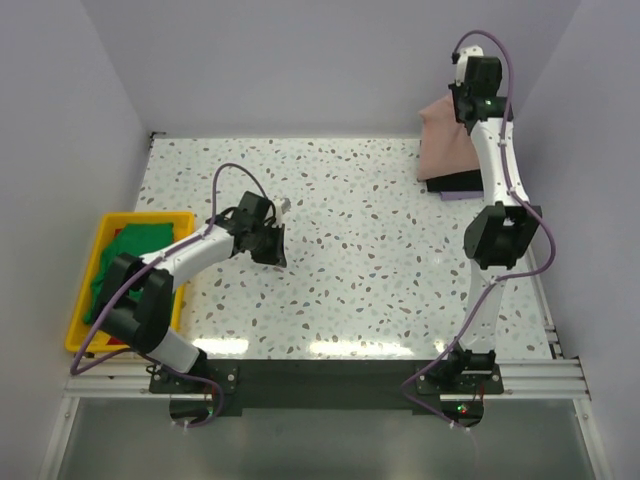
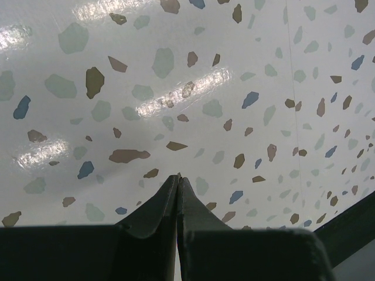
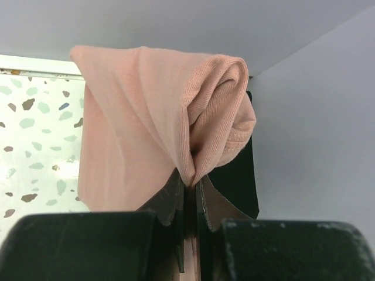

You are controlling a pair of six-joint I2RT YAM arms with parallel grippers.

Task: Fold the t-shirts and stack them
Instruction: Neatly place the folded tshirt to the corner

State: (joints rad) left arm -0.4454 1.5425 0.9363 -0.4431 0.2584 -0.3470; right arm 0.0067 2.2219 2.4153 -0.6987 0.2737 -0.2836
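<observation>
Plain pale walls (image 1: 300,60) enclose a white, terrazzo-speckled surface (image 1: 380,250), above whose far right corner the right hand (image 3: 190,184) pinches a hanging pink t-shirt (image 3: 140,117), while the left hand (image 2: 178,178), closed on nothing, hovers toward the left edge beside a yellow bin (image 1: 85,290).

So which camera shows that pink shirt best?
The right wrist view: the pink shirt takes up the middle of it, pinched between the right fingers. The top view shows it small, partly behind the right arm. The left wrist view shows none of it.
</observation>
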